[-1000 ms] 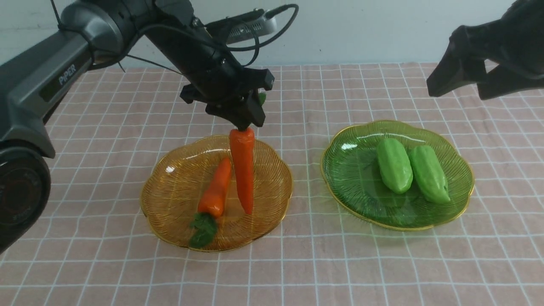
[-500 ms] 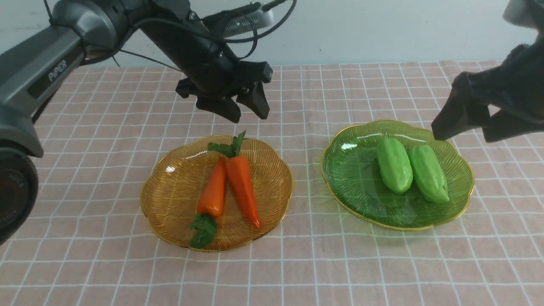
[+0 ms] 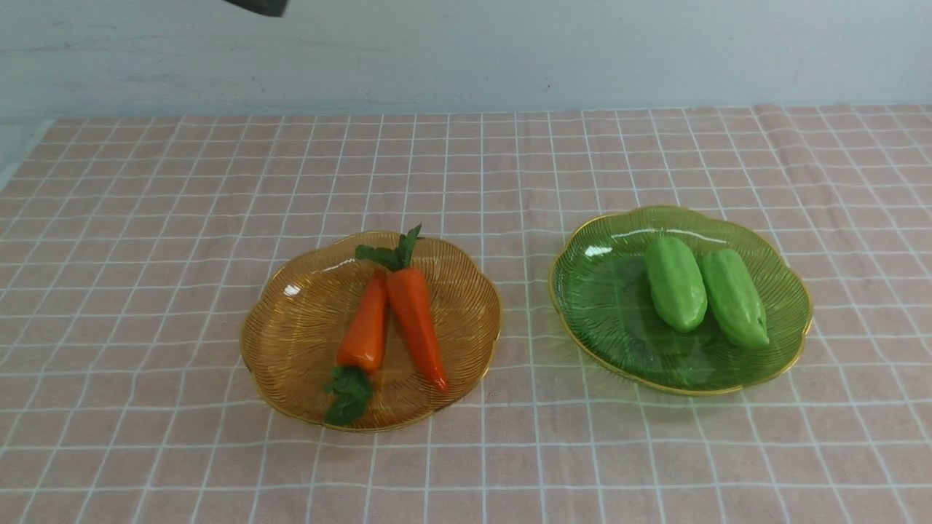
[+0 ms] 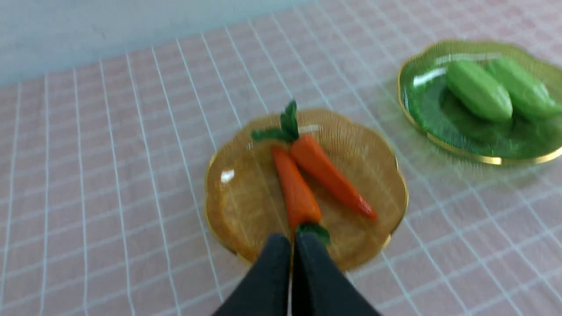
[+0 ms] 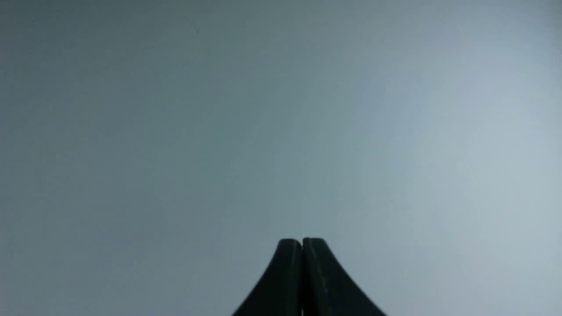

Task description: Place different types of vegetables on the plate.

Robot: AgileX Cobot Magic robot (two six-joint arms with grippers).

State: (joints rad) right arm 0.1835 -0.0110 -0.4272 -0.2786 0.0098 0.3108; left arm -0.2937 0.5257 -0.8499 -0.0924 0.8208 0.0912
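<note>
Orange glossy toy carrots (image 3: 415, 320) lie paired on amber ribbed plate (image 3: 298, 335), long axes running away from the nearer left gripper (image 4: 292, 239), closed, empty. Bumpy green gourds (image 3: 676, 284) on green ribbed plate (image 3: 604, 298). Right gripper (image 5: 302, 240) closed, empty, aimed elsewhere.

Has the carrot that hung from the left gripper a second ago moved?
Yes. It came down: the carrot now lies flat on the orange plate, beside the other carrot, with its leaves toward the wall.
</note>
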